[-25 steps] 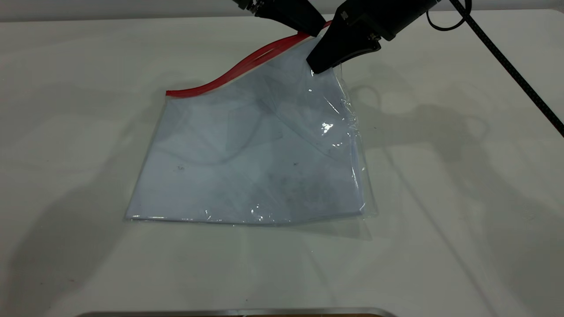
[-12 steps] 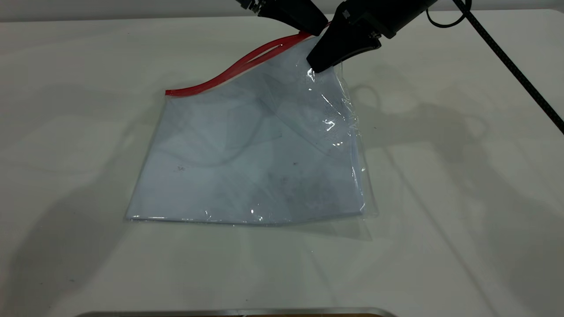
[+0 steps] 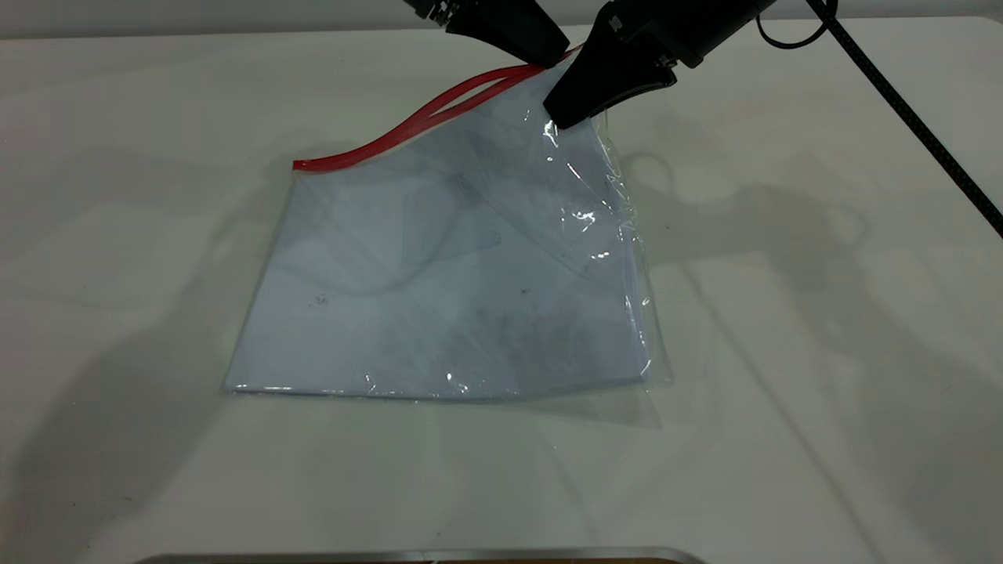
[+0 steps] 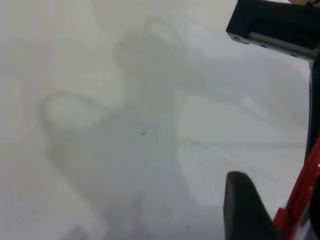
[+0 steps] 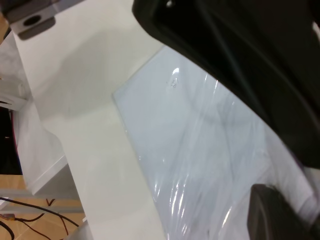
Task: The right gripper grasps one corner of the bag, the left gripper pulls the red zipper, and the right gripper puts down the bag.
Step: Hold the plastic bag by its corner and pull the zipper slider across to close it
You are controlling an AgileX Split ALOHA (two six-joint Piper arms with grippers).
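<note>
Exterior view: right gripper (image 3: pixel 558 117) fingers apparently pinch bag (image 3: pixel 439 298).

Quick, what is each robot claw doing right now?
Left end effector: partly open at the red zipper.
Right end effector: closed on the bag corner, lifted.

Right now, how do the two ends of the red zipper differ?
The zipper's far end, by the left gripper and right gripper, is lifted off the table; its near end lies flat. Mid-length its two red strips gape apart; at the near end they run joined. Both ends edge the same bag.
</note>
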